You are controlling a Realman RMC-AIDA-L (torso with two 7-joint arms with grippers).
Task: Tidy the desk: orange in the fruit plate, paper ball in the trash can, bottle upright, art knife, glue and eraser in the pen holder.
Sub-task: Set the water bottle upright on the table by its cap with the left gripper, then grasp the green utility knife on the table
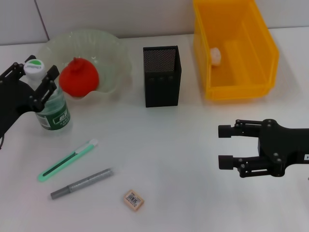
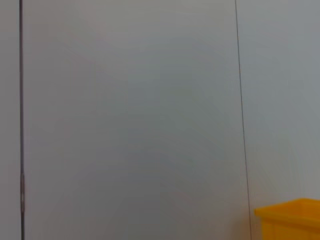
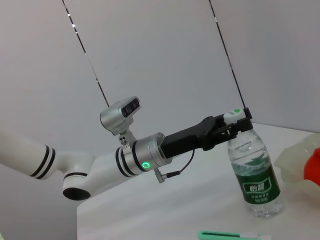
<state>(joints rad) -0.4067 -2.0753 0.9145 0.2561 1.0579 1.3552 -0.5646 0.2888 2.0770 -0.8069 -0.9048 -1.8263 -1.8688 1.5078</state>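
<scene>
Bottle [image 1: 52, 104] stands upright on the white table [image 1: 183, 164], white cap up, just in front of the left part of the fruit plate [image 1: 111, 53]. Left gripper [image 1: 33, 79] sits at the bottle's neck; its jaws straddle the cap, fingers on either side. Contact with the bottle cannot be told from either view that shows it. The right wrist view shows the same: fingers at cap level, bottle vertical.

Orange [image 1: 78, 78] lies inside the fruit plate, just right of the bottle's cap. Pen holder [image 1: 162, 76] stands right of the bottle, beyond the plate's edge. Trash can [image 1: 236, 48] is further right still, with the paper ball [image 1: 215, 55] inside against its left wall.

In front of the bottle, toward the robot: a green art knife [image 1: 67, 160], then a grey glue stick [image 1: 82, 183] lying roughly parallel to it. Eraser [image 1: 134, 200] lies right of the glue stick, barcode label up.

Right gripper [image 1: 223, 146] hovers well right of the bottle, in front of the trash can, jaws wide and holding nothing.
</scene>
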